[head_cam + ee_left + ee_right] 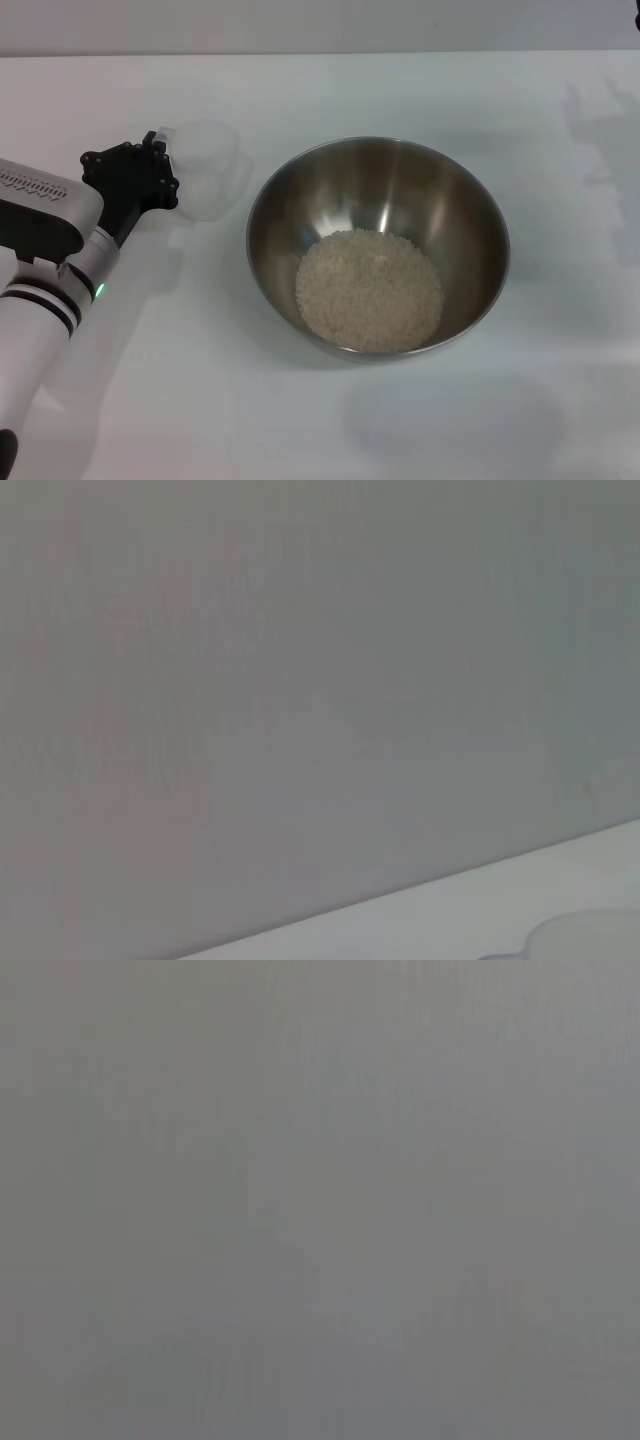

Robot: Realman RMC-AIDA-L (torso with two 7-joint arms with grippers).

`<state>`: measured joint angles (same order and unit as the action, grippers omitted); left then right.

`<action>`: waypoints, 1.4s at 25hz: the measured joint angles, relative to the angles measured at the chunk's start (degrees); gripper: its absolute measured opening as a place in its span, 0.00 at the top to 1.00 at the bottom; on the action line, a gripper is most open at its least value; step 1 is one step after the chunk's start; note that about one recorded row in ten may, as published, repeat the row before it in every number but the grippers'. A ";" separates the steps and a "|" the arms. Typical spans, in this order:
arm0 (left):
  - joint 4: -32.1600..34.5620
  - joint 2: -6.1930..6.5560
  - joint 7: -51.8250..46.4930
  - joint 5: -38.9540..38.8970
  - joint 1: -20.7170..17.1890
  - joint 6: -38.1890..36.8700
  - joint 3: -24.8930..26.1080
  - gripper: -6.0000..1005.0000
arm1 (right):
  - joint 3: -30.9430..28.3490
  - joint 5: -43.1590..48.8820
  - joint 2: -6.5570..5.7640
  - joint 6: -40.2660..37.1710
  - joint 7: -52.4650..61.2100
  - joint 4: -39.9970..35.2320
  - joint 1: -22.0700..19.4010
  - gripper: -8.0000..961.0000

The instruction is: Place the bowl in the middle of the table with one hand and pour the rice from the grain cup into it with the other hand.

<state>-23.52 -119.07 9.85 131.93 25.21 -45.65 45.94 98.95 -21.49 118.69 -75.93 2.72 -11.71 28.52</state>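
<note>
The steel bowl (378, 180) stands in the middle of the white table (320, 90). A round heap of pale rice (369, 290) lies in its bottom. My left gripper (165, 150) is to the left of the bowl, low over the table, and grips the clear grain cup (210, 170), which looks empty and is apart from the bowl's rim. A pale curved edge of the cup (590, 932) shows in the left wrist view. My right gripper is out of view; its wrist view shows only plain grey.
The white left arm (50, 290) reaches in from the lower left. A grey wall (300, 680) rises beyond the table's far edge.
</note>
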 joint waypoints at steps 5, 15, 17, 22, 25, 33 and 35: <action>0.15 -0.02 -0.02 0.00 0.08 0.22 0.03 0.94 | 0.00 0.03 -0.04 0.00 0.00 0.02 0.12 0.47; 0.30 0.21 -0.07 0.00 -1.04 0.64 0.01 0.67 | -0.09 0.04 -0.05 -0.01 0.00 0.02 0.13 0.47; 0.20 0.27 -0.09 0.18 -2.06 0.08 -0.05 0.64 | -0.09 0.05 -0.04 0.00 0.00 0.08 0.13 0.47; -0.12 0.32 -0.10 0.19 -5.16 -4.66 -0.12 0.56 | -0.09 0.09 -0.04 0.40 0.00 0.51 0.13 0.47; -0.18 0.25 -0.26 0.14 -7.07 -8.78 -0.34 0.55 | 0.18 0.47 0.04 0.47 0.00 0.74 0.02 0.47; 0.35 0.07 -6.44 0.30 -10.14 -21.80 -2.13 0.52 | 2.38 4.04 0.73 0.59 0.51 1.58 -1.13 0.47; 0.37 0.10 -6.76 0.35 -10.27 -24.26 -3.34 0.52 | 3.91 4.14 0.84 0.60 0.61 1.80 -1.40 0.47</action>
<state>-23.16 -118.97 3.10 132.28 14.94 -69.91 42.60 102.86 -17.35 119.53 -75.33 3.33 -9.91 27.12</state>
